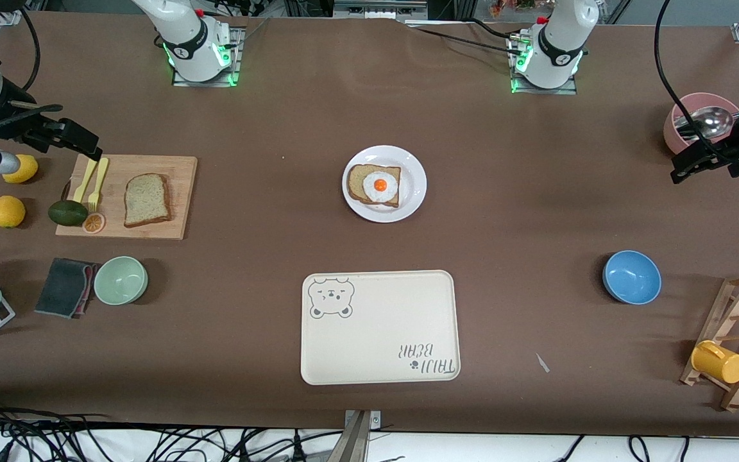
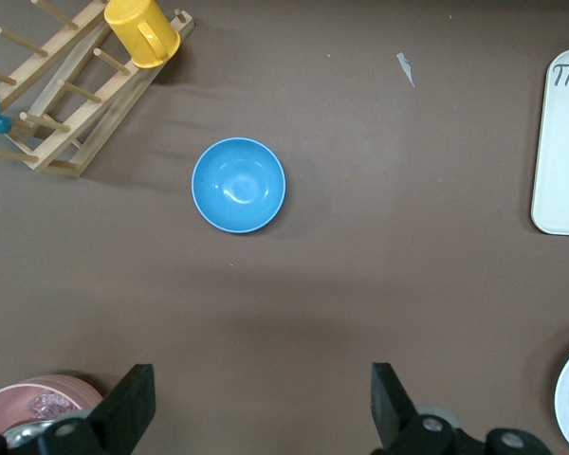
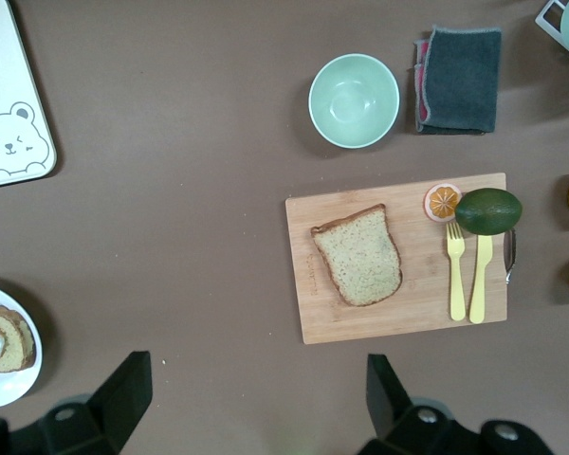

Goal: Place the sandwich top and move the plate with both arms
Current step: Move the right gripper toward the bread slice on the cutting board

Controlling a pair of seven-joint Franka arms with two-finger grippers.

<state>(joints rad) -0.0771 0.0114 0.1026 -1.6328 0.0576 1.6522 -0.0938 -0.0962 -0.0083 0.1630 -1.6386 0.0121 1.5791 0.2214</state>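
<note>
Overhead, left gripper (image 1: 680,172) near pink bowl (image 1: 696,102) — right gripper (image 1: 90,149) above cutting board (image 1: 177,192), jaws spread.

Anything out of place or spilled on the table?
Only a small pale scrap lying loose on the brown cloth between the tray and the wooden rack; it looks like stray debris. Nothing is spilled or tipped. The egg sits squarely on the bread in the plate.
</note>
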